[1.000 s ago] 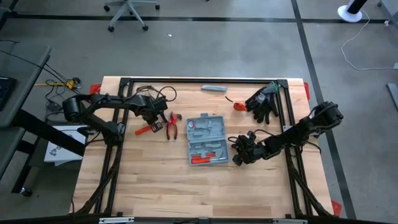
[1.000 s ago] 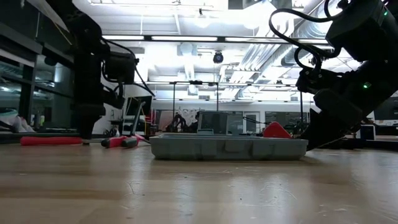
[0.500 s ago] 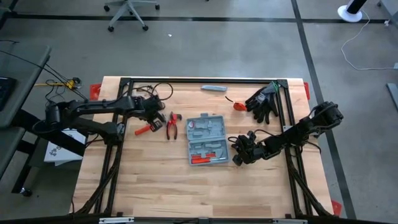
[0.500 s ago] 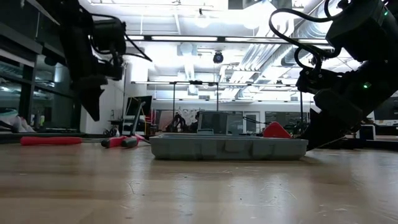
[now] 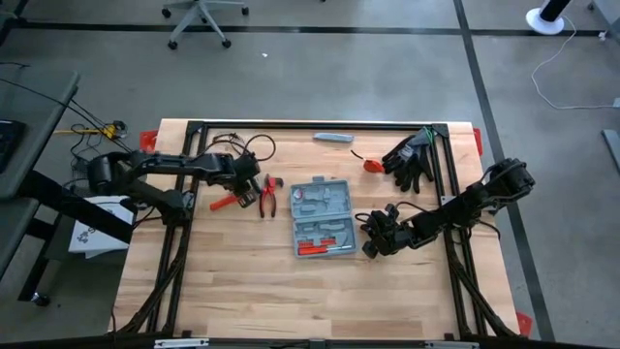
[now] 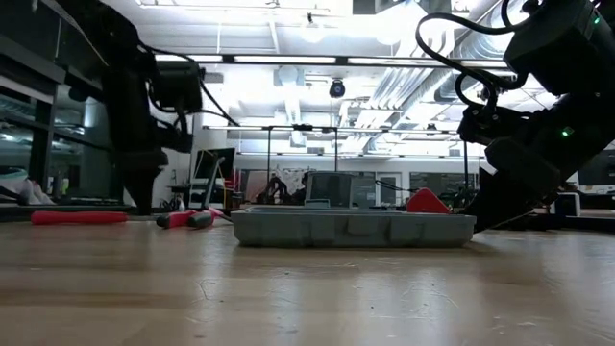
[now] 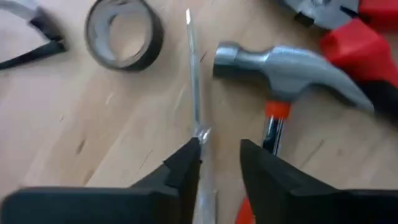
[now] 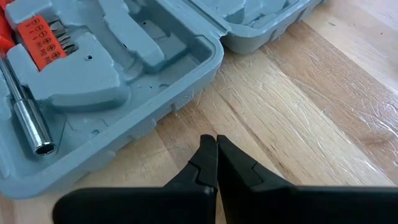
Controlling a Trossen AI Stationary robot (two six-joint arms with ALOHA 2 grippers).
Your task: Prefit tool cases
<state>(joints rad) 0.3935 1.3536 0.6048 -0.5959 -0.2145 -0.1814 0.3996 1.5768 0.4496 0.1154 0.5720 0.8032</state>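
L gripper [image 7: 219,163], over the loose tools left of the open tool case [image 5: 321,216], has come back down from its raised pose half a sec ago and its fingers, shut then, now stand parted astride a screwdriver shaft [image 7: 194,81], not pinching yet; hammer [image 7: 292,68] lies just beside. Likely next: pick up and slot into case. R gripper [image 8: 216,163] unchanged, fingers pressed together, empty, on the wood just beside the case's rim.
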